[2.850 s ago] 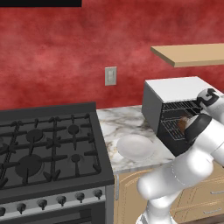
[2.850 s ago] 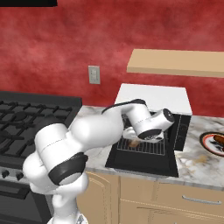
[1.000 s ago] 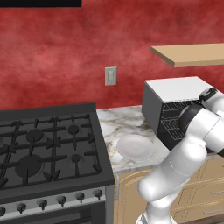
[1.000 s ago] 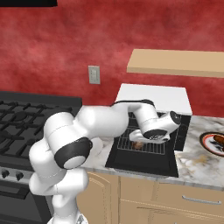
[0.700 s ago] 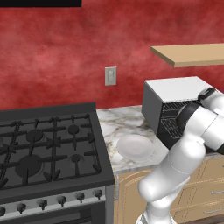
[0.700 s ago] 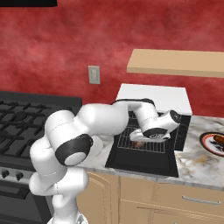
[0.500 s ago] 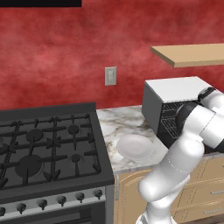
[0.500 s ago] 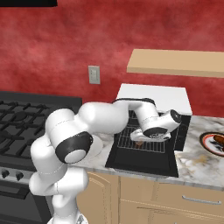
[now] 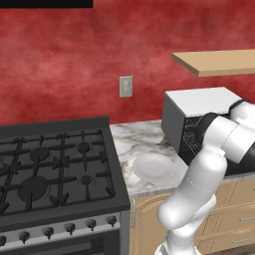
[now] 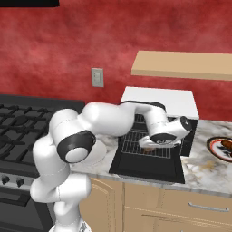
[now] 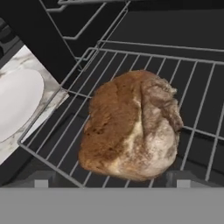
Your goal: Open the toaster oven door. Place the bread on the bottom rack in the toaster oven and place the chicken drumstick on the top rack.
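A brown crusty loaf of bread (image 11: 131, 127) lies on the wire bottom rack (image 11: 205, 131) of the toaster oven (image 10: 158, 100), with a second rack above it. My gripper (image 11: 111, 180) is open; its fingertips (image 11: 41, 179) stand wide to either side of the loaf's near end. The toaster oven door (image 10: 147, 165) is folded down flat on the counter. In the right base view my hand (image 10: 164, 133) hovers at the oven mouth. In the left base view my forearm covers the opening of the toaster oven (image 9: 199, 102). The chicken drumstick (image 10: 225, 146) rests on a dark-rimmed plate (image 10: 216, 153) at the far right.
An empty white plate (image 9: 153, 167) sits on the marble counter (image 9: 132, 142) left of the oven. The black gas stove (image 9: 50, 169) fills the left side. A wooden shelf (image 10: 181, 63) hangs above the oven, and a wall outlet (image 9: 126, 86) is on the red wall.
The fingers have spread apart and let go of the bread, which now rests on the rack. The hand has stayed at the oven mouth over the last second.
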